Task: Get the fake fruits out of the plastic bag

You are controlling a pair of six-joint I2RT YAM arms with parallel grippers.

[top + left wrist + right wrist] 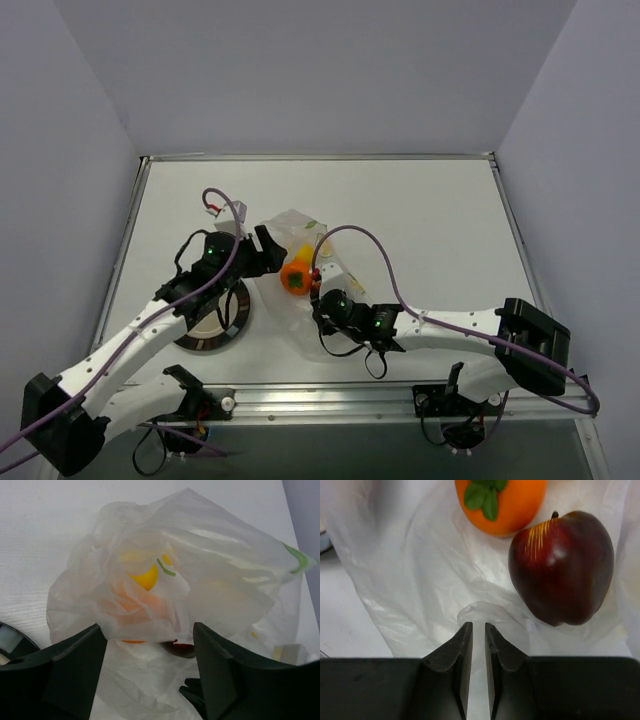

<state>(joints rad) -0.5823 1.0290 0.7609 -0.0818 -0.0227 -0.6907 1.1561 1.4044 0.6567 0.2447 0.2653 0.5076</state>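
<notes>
The plastic bag (296,232) lies crumpled on the white table (430,215), between the two grippers. The left gripper (147,630) faces it with jaws wide apart, holding nothing; the bag's bunched film sits just beyond its fingertips. Through that film the left wrist view shows a yellow fruit (145,577) uppermost, an orange blur below it and a dark red edge at the bottom.

The right gripper (475,627) has its fingers almost together, nipping a raised fold of the bag's film. Just beyond that fold the dark red apple (562,567) rests on the film. The orange fruit (500,502) — green leaves on top — sits close beside it at the upper edge of the view. From above, the orange fruit shows bright at the bag's middle, right by the right gripper.

A black-rimmed plate (210,343) lies on the table, partly under the left arm and beside the bag.
</notes>
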